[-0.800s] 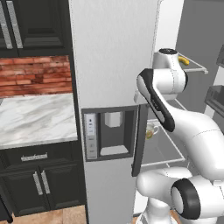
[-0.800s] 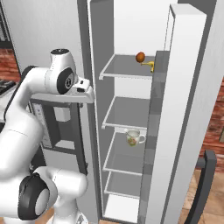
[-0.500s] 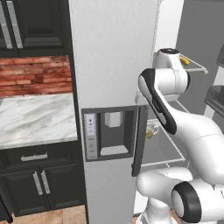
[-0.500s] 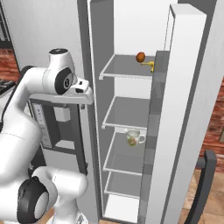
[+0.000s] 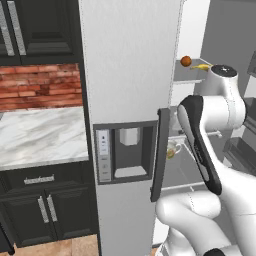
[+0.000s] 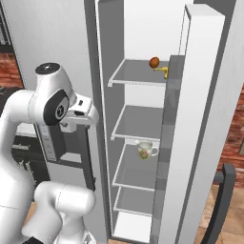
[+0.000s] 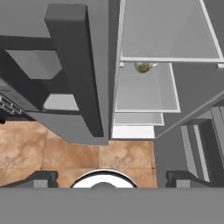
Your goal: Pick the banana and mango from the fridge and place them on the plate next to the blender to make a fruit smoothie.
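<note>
Banana and mango sit side by side on the top shelf of the fridge, door open, nothing picked yet. Gripper is empty with fingers spread wide, pointing down past the door handle toward the floor. Versus a moment ago the arm has shifted noticeably, with a clear swing of the upper joint; fruit has not moved. A glass cup sits two shelves lower, not a target. My read: still pre-reach, so the hand needs to lift and turn into the top shelf.
</note>
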